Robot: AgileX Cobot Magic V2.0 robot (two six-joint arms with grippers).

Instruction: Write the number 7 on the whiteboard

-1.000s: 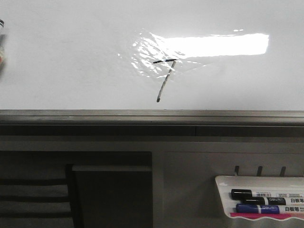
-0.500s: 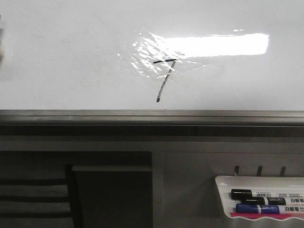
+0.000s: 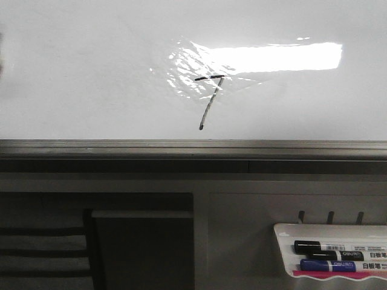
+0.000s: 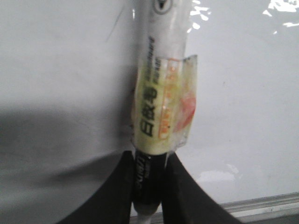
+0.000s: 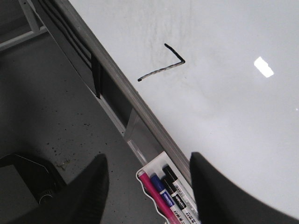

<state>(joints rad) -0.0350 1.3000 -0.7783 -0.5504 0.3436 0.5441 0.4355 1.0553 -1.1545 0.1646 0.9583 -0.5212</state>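
One black number 7 [image 3: 208,99] stands on the whiteboard [image 3: 91,78], its short top bar on a wrinkled shiny film patch [image 3: 187,72] and its slanted stem running toward seven o'clock, ending just above the grey edge rail [image 3: 193,147]. At about four o'clock from the figure, below the rail, a white marker tray [image 3: 284,232] holds a black marker [image 3: 326,247] and a blue marker [image 3: 329,265]. The left claw [image 4: 148,186] is clenched on a marker [image 4: 161,102] wrapped in clear tape, held close before the board. The right claw [image 5: 147,186] is released, its fingers wide apart, with the tray and the figure visible between and beyond them.
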